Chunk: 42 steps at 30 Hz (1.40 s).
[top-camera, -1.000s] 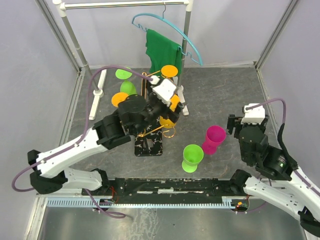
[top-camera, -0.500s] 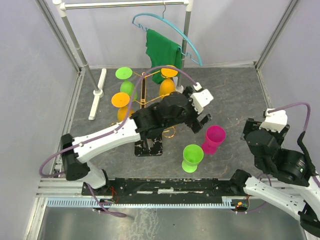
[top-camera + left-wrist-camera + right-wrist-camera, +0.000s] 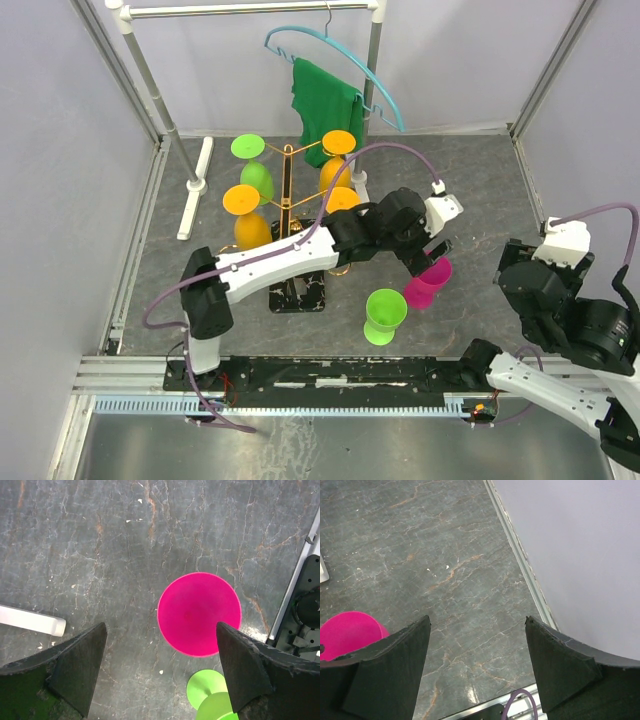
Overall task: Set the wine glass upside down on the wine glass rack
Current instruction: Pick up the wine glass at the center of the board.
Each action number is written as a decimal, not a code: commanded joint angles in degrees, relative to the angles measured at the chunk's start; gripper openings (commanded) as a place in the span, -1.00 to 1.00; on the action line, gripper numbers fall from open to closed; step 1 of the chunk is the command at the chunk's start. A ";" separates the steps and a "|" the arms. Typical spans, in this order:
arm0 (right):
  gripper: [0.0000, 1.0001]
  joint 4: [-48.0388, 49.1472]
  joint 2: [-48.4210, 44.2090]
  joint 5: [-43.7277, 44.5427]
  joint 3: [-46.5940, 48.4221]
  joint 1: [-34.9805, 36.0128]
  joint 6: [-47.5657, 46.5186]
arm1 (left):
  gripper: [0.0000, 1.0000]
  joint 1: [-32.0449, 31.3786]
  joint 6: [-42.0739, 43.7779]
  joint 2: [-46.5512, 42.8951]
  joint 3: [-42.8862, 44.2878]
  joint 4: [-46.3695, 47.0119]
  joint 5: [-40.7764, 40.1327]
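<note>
A magenta wine glass [image 3: 428,280] stands on the dark marbled floor right of the wine glass rack [image 3: 288,200]. The rack is a gold stem on a black veined base [image 3: 297,292], with green and orange glasses [image 3: 240,198] hanging on it upside down. My left gripper [image 3: 437,250] hovers open just above the magenta glass. In the left wrist view the glass is a round magenta disc [image 3: 199,614] ahead of the left gripper [image 3: 160,630], whose fingers stand wide apart and touch nothing. My right gripper [image 3: 477,619] is open and empty at the far right, with the magenta glass [image 3: 347,632] off to its left.
A lime green wine glass [image 3: 385,315] stands just left of and nearer than the magenta one, also seen as a green glass [image 3: 215,697] in the left wrist view. A white clothes rail [image 3: 372,100] with a teal hanger and green cloth [image 3: 322,100] stands behind the rack. The enclosure wall [image 3: 580,555] is close on the right.
My left arm swung from the rack out to the right, above the magenta glass, staying open. An orange glass stays hanging on the rack. My right arm drew back to the right.
</note>
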 commanded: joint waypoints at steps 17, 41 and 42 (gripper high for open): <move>0.58 -0.09 -1.67 1.47 0.56 0.17 0.38 | 0.29 -0.31 -3.95 12.67 11.98 -7.17 -6.58; 0.63 25.93 -4.27 -12.74 -5.17 0.18 -7.63 | -0.95 -0.36 1.94 -21.16 -6.10 12.58 -13.12; 0.65 27.21 -3.83 -13.36 -5.28 0.18 -7.59 | -0.95 -0.36 3.06 -24.51 -9.36 15.53 -13.26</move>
